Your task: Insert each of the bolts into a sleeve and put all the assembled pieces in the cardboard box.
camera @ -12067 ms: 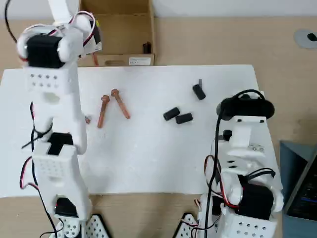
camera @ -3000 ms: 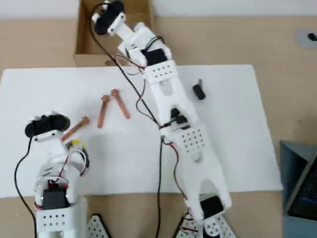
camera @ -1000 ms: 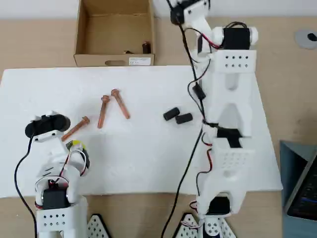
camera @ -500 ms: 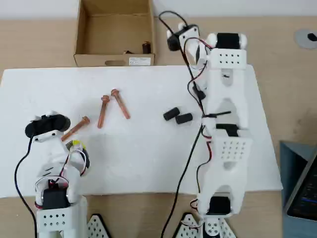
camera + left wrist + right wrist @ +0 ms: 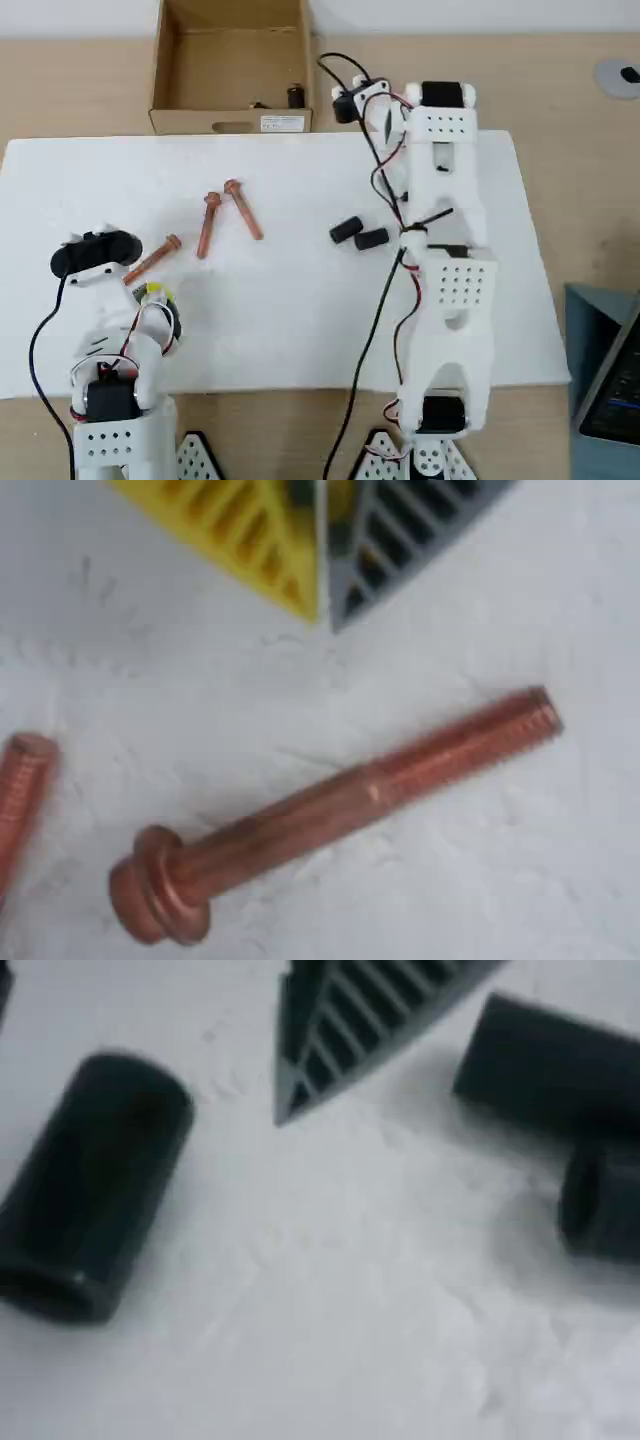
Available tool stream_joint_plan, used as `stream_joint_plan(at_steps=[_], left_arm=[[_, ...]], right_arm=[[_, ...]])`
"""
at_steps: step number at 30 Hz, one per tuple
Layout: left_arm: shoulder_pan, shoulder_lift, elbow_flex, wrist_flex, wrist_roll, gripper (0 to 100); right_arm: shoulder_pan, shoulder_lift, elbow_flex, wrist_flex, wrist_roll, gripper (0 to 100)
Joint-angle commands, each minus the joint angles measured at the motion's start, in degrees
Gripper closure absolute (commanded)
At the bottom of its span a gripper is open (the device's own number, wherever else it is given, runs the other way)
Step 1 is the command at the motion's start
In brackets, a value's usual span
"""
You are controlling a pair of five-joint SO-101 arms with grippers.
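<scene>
Though open, cardboard box [image 5: 180, 122] with pieces [image 5: 295, 96]

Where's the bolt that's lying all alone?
In the high view the lone bolt lies on the left of the white mat, beside the left arm's wrist camera; the other two bolts are to its right.

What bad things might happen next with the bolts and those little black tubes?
1. The left gripper is shut close to the bolt; coming down like that, it may shove the bolt instead of grabbing it.
2. The sleeves are round and lie close together, so bumping one may roll it away.
3. The right arm's loose cable hangs near them and might drag one.
</scene>
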Motion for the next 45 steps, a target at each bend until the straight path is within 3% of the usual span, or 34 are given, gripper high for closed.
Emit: stream_joint_plan(at_steps=[1, 6, 13, 26, 31, 45], left_arm=[[-0.53, -0.48, -0.26, -0.97, 0.18, 100], [-0.53, -0.48, -0.26, -0.97, 0.18, 100], [-0.53, -0.48, -0.26, -0.97, 0.18, 100], [-0.44, -0.48, -0.26, -0.97, -0.09, 100], [-0.09, -0.48, -0.26, -0.97, 0.18, 100], [1.32, -0.48, -0.35, -0.88, -0.18, 100]], right_arm=[[-0.75, 2.07, -4.70, -0.88, -1.05, 78.9], [-1.01, 7.16, -9.27, -0.53, -1.05, 80.4], [-1.45, 11.56, -12.62, -0.44, -1.05, 99.1], [-4.18, 11.03, -23.34, 4.48, -1.49, 98.8], [-5.67, 3.21, -19.74, 4.48, -5.27, 98.8], [-5.76, -31.43, 8.75, 4.48, -12.31, 98.8]])
